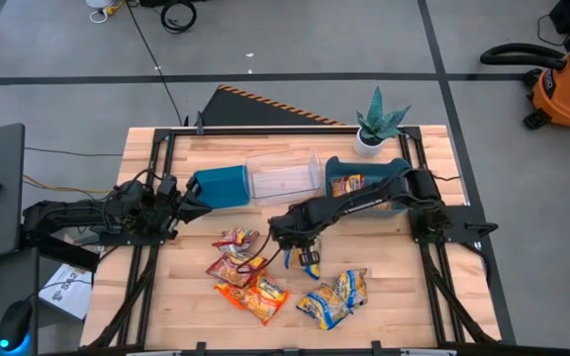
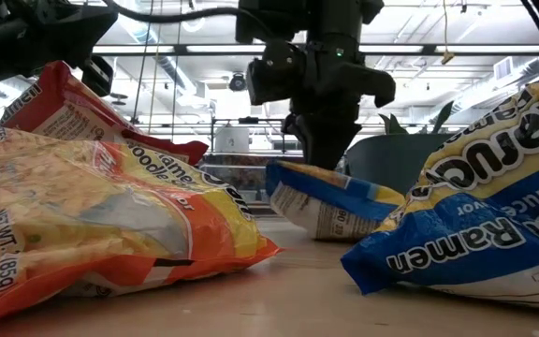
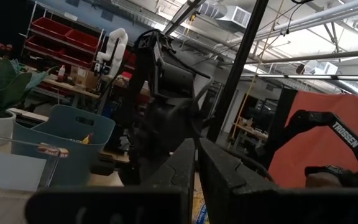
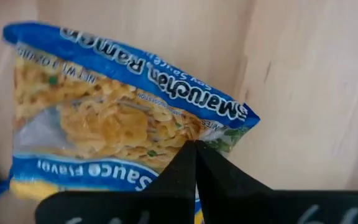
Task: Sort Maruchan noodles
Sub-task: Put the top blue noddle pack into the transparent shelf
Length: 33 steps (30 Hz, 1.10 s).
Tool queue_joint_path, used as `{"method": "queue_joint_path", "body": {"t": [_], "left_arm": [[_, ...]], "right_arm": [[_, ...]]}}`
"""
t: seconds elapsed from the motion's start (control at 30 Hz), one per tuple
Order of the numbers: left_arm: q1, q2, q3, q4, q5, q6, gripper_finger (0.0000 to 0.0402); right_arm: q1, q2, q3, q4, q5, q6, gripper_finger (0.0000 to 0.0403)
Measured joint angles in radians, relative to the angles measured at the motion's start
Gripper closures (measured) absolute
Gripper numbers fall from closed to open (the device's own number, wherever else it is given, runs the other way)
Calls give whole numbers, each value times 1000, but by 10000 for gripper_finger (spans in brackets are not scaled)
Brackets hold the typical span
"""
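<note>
The left gripper (image 1: 192, 199) is parked at the left of the surface (image 1: 404, 297), just beside the mouth of the teal bin (image 1: 220, 186) lying on its side; its fingers (image 3: 225, 180) are seen pressed together with nothing between them. To the right of the teal bin lies a clear bin (image 1: 283, 176), and further right a second teal bin (image 1: 349, 178) with packets already inside. Below these, a heap of orange-red packets (image 1: 250, 282) is spread near the middle of the surface, with a pair of blue-and-yellow packets (image 1: 334, 297) to its right. The right gripper (image 1: 300, 245) is reached across to the middle, and its fingers (image 4: 194, 168) are closed to a point above a blue-and-yellow Maruchan Ramen packet (image 4: 123, 118), which is not yet held. The grip is still to be taken: the slick wrapper could be pulled free during the carry and dropped short of its bin. In the low view the packet (image 2: 330, 201) lies on the surface under the gripper, and a corner could be dragged through the neighbouring packets and the heap disturbed. A swing of the packet might also cause the bin mouth to be missed.
</note>
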Motion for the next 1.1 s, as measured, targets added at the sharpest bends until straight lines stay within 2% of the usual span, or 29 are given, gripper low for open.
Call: {"method": "queue_joint_path", "body": {"t": [0.23,0.43,0.57,0.7,0.93,1.1], "left_arm": [[0,0,0,0,0,0,374],[0,0,0,0,0,0,374],[0,0,0,0,0,0,374],[0,0,0,1,0,0,374],[0,0,0,0,0,0,374],[0,0,0,1,0,0,374]], "right_arm": [[-21,-25,6,-68,18,-40,386],[-33,-53,86,-105,27,18,397],[-31,-54,139,-95,22,103,386],[-30,-53,134,-31,16,131,354],[-57,-30,58,122,-5,176,269],[-77,-22,-5,142,-10,214,225]]}}
